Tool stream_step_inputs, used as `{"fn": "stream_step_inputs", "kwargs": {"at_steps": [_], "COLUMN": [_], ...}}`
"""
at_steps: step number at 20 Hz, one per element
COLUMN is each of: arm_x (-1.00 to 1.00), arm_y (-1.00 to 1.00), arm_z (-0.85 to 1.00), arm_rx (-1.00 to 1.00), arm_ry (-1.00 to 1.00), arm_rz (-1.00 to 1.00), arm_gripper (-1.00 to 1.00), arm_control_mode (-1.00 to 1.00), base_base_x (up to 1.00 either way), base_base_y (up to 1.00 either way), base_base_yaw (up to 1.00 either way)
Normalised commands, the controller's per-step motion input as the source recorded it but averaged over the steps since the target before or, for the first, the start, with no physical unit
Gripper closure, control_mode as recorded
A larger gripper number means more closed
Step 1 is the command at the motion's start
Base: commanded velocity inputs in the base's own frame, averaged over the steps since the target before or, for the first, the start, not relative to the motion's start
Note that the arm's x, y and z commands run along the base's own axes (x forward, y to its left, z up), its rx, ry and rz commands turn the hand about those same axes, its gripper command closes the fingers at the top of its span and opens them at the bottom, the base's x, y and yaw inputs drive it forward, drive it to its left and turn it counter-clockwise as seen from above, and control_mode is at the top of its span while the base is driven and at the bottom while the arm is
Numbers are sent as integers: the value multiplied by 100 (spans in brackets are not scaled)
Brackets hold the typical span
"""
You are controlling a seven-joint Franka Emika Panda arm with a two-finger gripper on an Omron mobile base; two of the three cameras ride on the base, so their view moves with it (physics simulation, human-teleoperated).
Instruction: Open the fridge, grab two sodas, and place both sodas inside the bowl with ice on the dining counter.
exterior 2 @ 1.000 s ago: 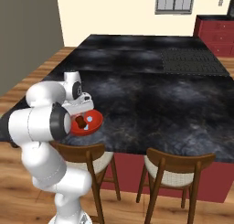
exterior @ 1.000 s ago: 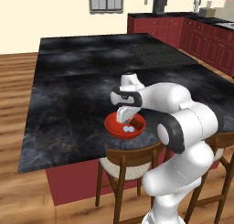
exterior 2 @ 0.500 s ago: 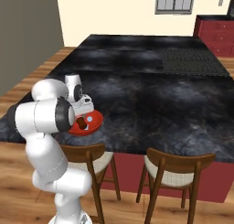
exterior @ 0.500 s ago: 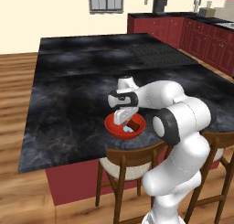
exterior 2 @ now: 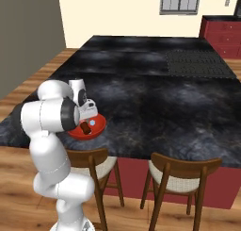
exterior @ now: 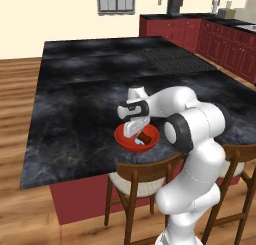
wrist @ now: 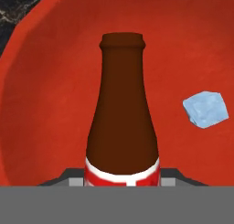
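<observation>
1. I see my gripper point(exterior: 136, 130) low over the red bowl point(exterior: 122, 138), right at the near edge of the black counter point(exterior: 75, 104).
2. From the right side, the gripper point(exterior 2: 87, 120) sits over the same bowl point(exterior 2: 96, 130), and the white arm bends down to it from the front.
3. A brown bottle point(wrist: 122, 113) with a red and white label is in front of the hand camera. Its neck points away from the hand, over the inside of the bowl point(wrist: 55, 72).
4. The fingers are partly open, about as wide as the bottle. I think they are holding the bottle, but the finger tips are hidden at the bottom of the hand view, so I am not fully sure.
5. From the left side, the bottle point(exterior: 144, 138) looks like a small dark shape inside the bowl, just under the hand.
6. From the right side, the bottle point(exterior 2: 85, 127) is a small dark shape in the bowl too.
7. Two pale ice cubes lie in the bowl, one of them beside the bottle and not touching it.
8. Two wooden chairs point(exterior 2: 181, 178) stand at the near side of the counter.
9. A black cooktop point(exterior: 172, 60) is set into the far part of the counter, well away from the bowl.
</observation>
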Motion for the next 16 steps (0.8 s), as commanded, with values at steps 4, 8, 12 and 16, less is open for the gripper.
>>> {"fn": "stream_step_inputs", "kwargs": {"at_steps": [4, 8, 12, 16], "arm_x": [11, 7, 0, -3], "arm_y": [1, 1, 4, 0], "arm_z": [-13, -14, -10, 0], "arm_rx": [0, 0, -1, 0], "arm_ry": [-1, -1, -2, -8], "arm_rz": [0, 0, 0, 0], "arm_gripper": [100, 100, -100, -100], "arm_control_mode": [-100, -100, -100, -100], "base_base_x": [0, 0, 0, 0], "base_base_y": [0, 0, 0, 0], "base_base_yaw": [0, 0, 0, 0]}}
